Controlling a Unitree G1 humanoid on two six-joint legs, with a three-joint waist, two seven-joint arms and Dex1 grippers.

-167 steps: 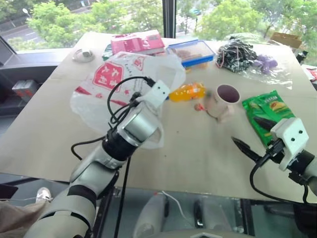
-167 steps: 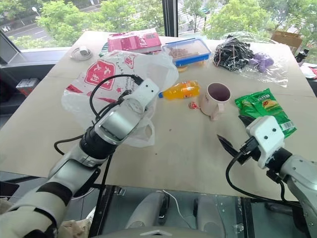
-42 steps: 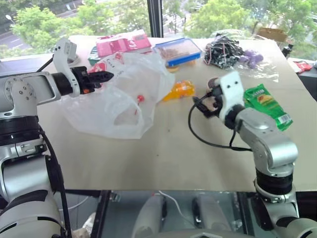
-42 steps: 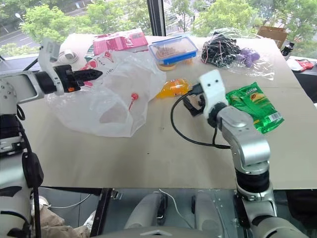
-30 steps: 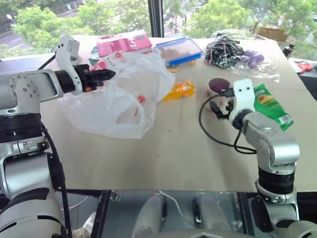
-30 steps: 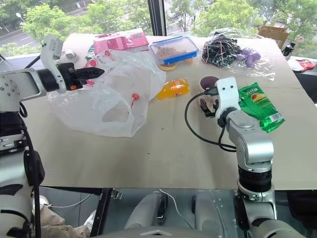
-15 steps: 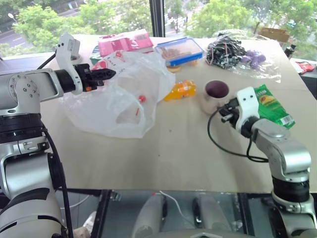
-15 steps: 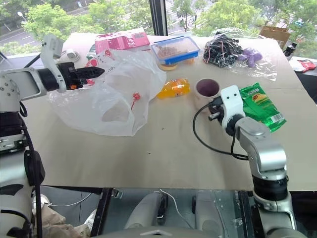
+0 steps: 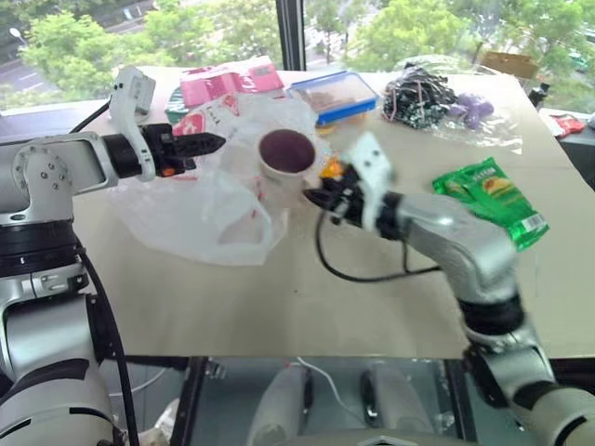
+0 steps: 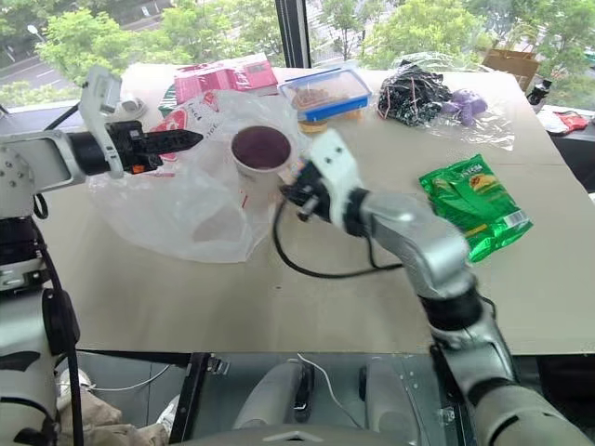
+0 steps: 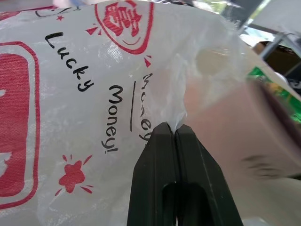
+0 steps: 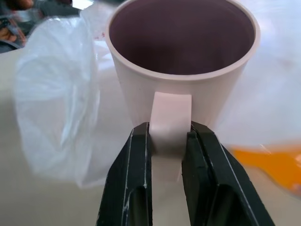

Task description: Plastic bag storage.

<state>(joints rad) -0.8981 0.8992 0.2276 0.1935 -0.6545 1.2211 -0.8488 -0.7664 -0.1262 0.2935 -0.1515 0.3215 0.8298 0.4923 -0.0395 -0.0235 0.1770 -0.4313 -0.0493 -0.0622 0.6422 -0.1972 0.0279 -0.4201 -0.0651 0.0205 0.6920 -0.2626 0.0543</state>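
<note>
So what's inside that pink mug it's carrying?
Nothing visible: the mug, held by its handle in the right tool, shows only a dark purple inner wall. Its very bottom is hidden below the rim. The plastic bag lies behind it.

Both arms are silver-grey metal with black joint bands; the left gripper (image 9: 210, 142) and right gripper (image 12: 168, 141) have tapered black fingers; each wrist carries a white camera block; a black cable loops beside the right forearm near the table (image 9: 279, 307).
</note>
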